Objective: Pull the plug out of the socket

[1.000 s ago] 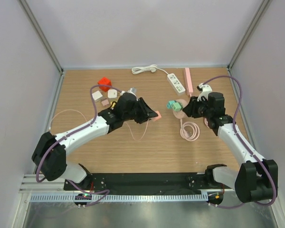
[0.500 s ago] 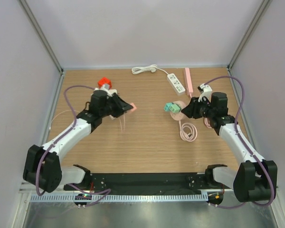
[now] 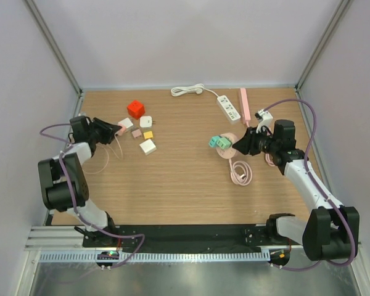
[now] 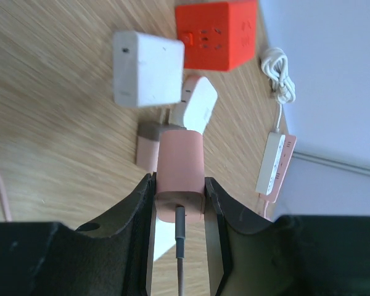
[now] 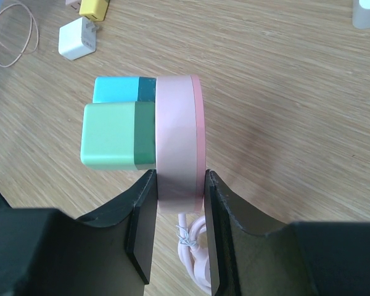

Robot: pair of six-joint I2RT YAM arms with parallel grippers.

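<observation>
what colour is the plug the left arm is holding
The plug is salmon pink, clearest in the left wrist view.

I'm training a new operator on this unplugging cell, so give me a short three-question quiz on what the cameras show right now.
1. True or false: the left tool is shut on a pink plug.
2. How many plugs sit in the round pink socket that the right tool grips? A) none B) one C) two
3. Fill in: the cube beyond the white adapters is ____.
Key: 1 true; 2 C; 3 red.
</observation>
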